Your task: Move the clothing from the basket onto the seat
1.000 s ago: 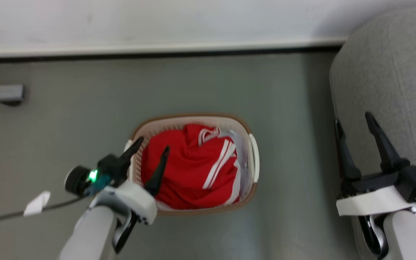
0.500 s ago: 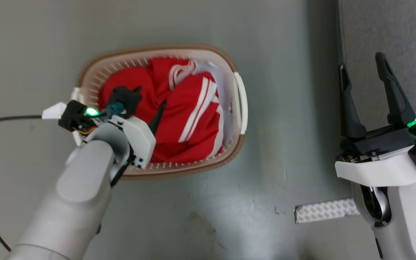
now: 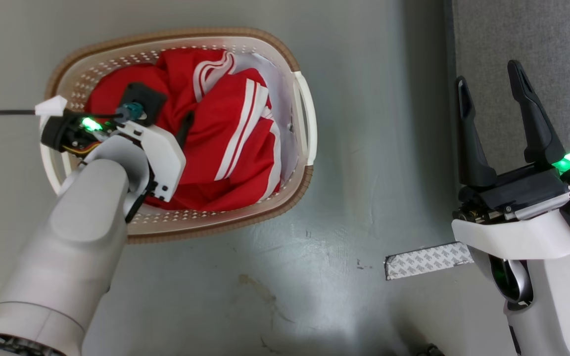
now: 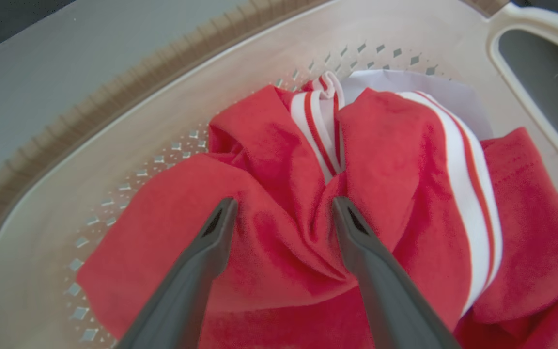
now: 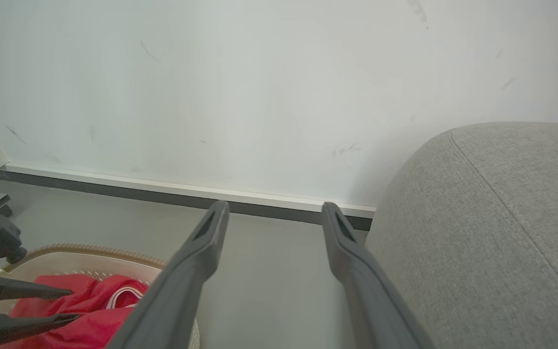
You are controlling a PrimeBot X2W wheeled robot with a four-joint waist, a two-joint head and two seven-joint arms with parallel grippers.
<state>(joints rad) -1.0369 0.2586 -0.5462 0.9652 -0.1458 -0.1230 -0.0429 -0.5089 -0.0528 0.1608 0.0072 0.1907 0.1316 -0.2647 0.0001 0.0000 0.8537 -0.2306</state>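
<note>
Two end effectors, both spread wide and both empty. The left end effector [image 4: 284,202] hangs inside the basket [image 3: 191,233], at ten o'clock in the head view. Its fingers straddle a raised fold of the clothing [image 3: 230,148] (whether the tips touch the cloth I cannot tell). The right end effector [image 3: 488,74] waits at three o'clock, at the edge of the seat [image 3: 527,39], which fills one to two o'clock, well apart from the basket. All the red clothing lies heaped in the basket.

Risks, as I judge them: closing on a shallow ridge may catch one layer only, so the fabric slips out during the lift. A deeper bite may snag the white sheet [image 3: 282,109] beside the heap, or drag the light basket along. A trailing end could hook the rim on the way across.

The floor [image 3: 364,148] is smooth grey and scuffed, with a tape strip [image 3: 428,259] at four o'clock. A pale wall [image 5: 259,97] and dark skirting [image 5: 114,190] stand behind.
</note>
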